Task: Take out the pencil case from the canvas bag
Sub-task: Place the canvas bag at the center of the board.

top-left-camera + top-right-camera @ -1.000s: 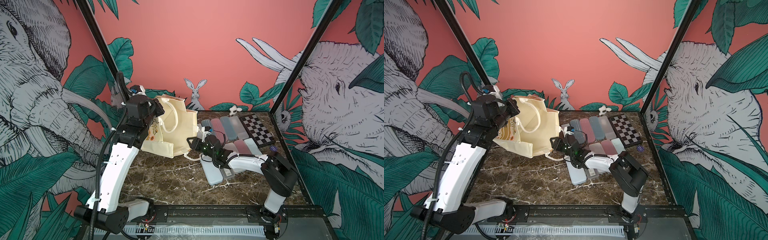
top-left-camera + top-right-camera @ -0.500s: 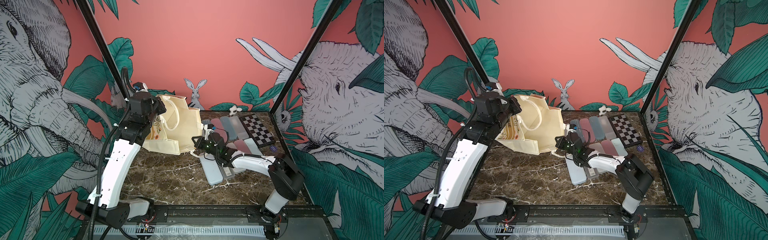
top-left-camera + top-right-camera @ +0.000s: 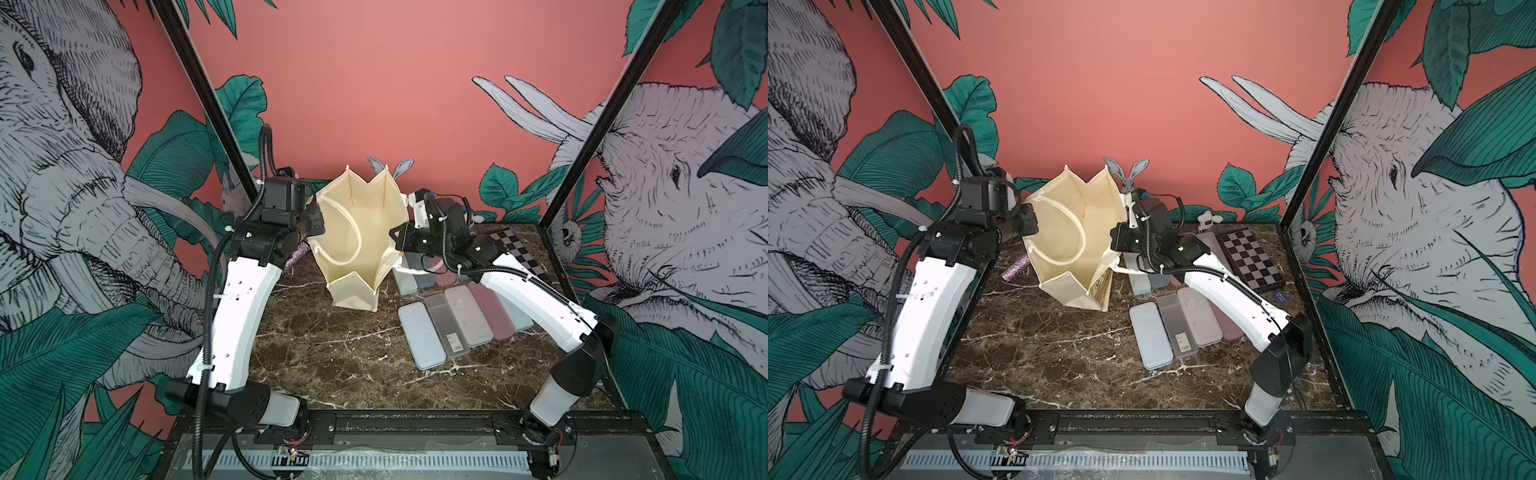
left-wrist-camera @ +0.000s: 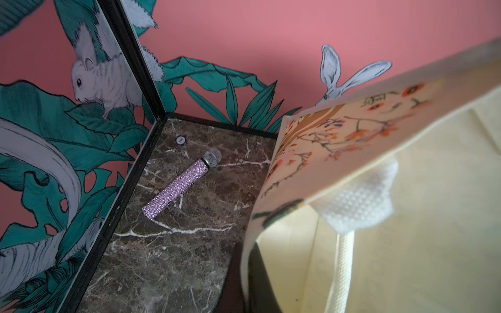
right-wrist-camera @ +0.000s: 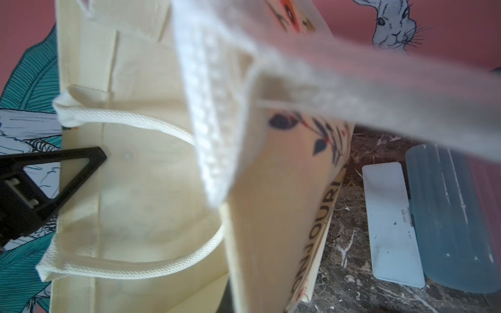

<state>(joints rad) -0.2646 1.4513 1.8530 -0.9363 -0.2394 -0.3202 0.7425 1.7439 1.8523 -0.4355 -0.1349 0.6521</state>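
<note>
The cream canvas bag (image 3: pixel 361 232) (image 3: pixel 1075 249) hangs upright above the marble table, its mouth spread wide between my two arms. My left gripper (image 3: pixel 313 216) (image 3: pixel 1030 220) (image 4: pixel 248 276) is shut on the bag's left rim. One of its black fingers (image 5: pixel 67 168) lies against the inner wall. My right gripper (image 3: pixel 395 239) (image 3: pixel 1115 241) (image 5: pixel 230 298) is shut on the right rim, with the printed face (image 5: pixel 298 189) just beside it. A loop handle (image 3: pixel 353 245) droops inside. The bag's inside looks plain cream in both top views, and the pencil case is out of sight.
Several flat oblong boxes (image 3: pixel 453 324) (image 3: pixel 1175 328) (image 5: pixel 393 225) lie in rows right of the bag, under my right arm. A chessboard (image 3: pixel 1250 257) and a purple chip (image 3: pixel 1280 296) are at the back right. A glittery purple microphone (image 4: pixel 180 187) (image 3: pixel 1015 270) lies at the back left.
The bag has gone from slumped at the back left to hanging upright and spread open. My right gripper closed on its right rim and rose; my left arm stayed about where it was.
</note>
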